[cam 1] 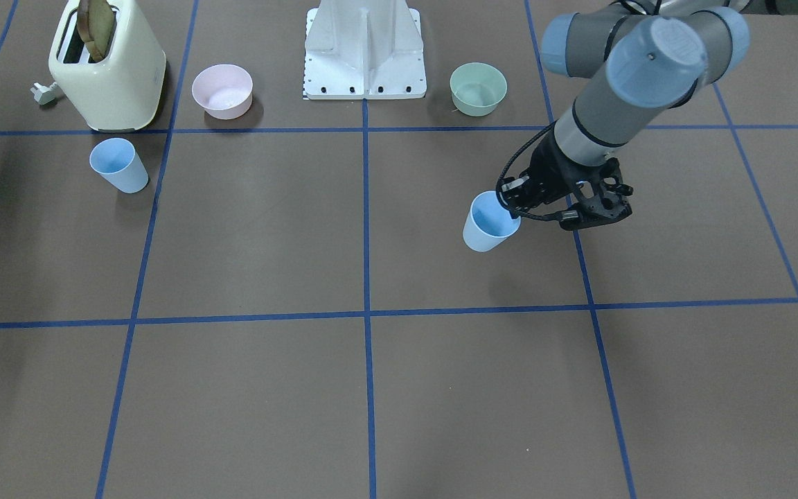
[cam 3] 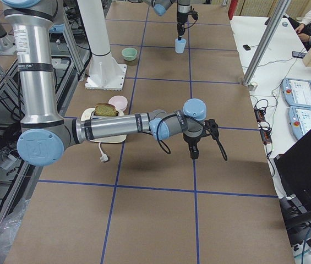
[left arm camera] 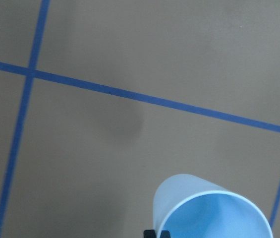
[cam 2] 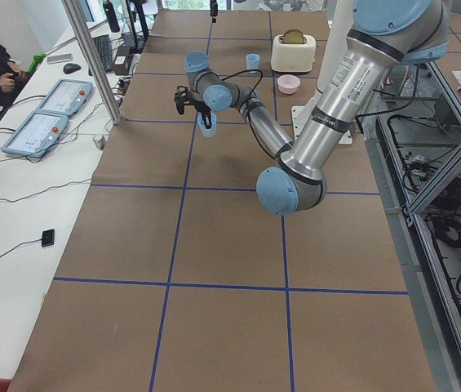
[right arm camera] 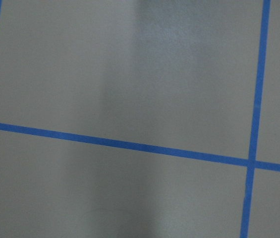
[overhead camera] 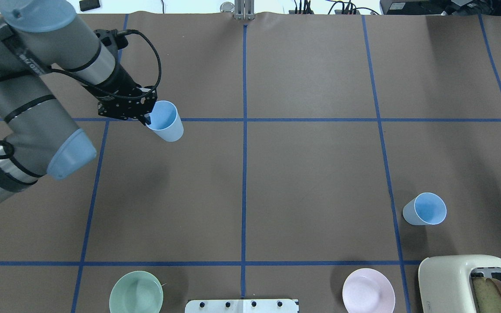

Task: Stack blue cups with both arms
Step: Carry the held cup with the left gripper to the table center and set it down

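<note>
Currently the left gripper (overhead camera: pixel 147 118) is clamped on the rim of the first blue cup (overhead camera: pixel 166 121), over the robot's left half of the counter (overhead camera: pixel 302 174). The second blue cup (overhead camera: pixel 424 209) stands upright well apart, near a cream toaster (overhead camera: pixel 450 282). Whether the right gripper (cam 3: pixel 194 153) is apart or together cannot be told.

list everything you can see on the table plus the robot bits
blue cups: 2, pale blue, one pinched at its rim by the left gripper, the other upright near the toaster
pink bowl: 1, pink, beside toaster
green bowl: 1, green, across the pedestal
toaster: 1, cream, bread slice in slot
pedestal: 1, white, robot's edge
table: 1, brown, blue tape grid
left arm: 1, grey
right arm: 1, grey, low
right gripper: 1, black, pointing down, state unclear
</note>
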`<action>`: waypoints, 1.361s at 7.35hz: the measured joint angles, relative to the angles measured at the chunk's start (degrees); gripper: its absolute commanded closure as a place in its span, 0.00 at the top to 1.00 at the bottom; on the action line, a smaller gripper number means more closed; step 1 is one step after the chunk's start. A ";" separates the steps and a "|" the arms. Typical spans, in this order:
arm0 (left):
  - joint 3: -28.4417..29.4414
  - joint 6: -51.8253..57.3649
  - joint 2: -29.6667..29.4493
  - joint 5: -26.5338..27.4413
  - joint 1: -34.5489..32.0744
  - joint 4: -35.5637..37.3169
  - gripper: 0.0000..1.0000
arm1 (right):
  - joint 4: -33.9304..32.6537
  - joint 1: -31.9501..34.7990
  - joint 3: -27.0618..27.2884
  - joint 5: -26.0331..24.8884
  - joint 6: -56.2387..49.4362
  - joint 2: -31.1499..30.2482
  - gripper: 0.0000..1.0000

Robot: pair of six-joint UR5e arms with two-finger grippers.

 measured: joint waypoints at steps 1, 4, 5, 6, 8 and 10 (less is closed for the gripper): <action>2.27 -2.28 -3.34 0.67 1.44 0.01 0.00 | 1.44 -1.49 1.08 0.42 0.32 0.01 1.00; 8.95 -6.24 -11.51 5.96 8.16 -0.36 0.00 | 2.13 -4.65 6.56 1.31 4.03 0.19 1.00; 10.81 -6.54 -13.02 6.67 9.48 -0.68 0.00 | 2.12 -6.15 8.96 1.48 4.30 0.10 1.00; 12.10 -6.53 -13.62 8.01 10.85 -1.24 0.00 | 2.05 -7.59 10.64 1.80 4.38 -0.08 1.00; 14.44 -6.54 -13.94 10.64 12.94 -4.12 0.02 | 2.02 -9.53 12.15 2.45 4.25 -0.36 1.00; 15.41 -6.61 -13.99 11.14 13.47 -5.35 0.11 | 2.04 -10.26 13.29 2.64 4.17 -0.79 1.00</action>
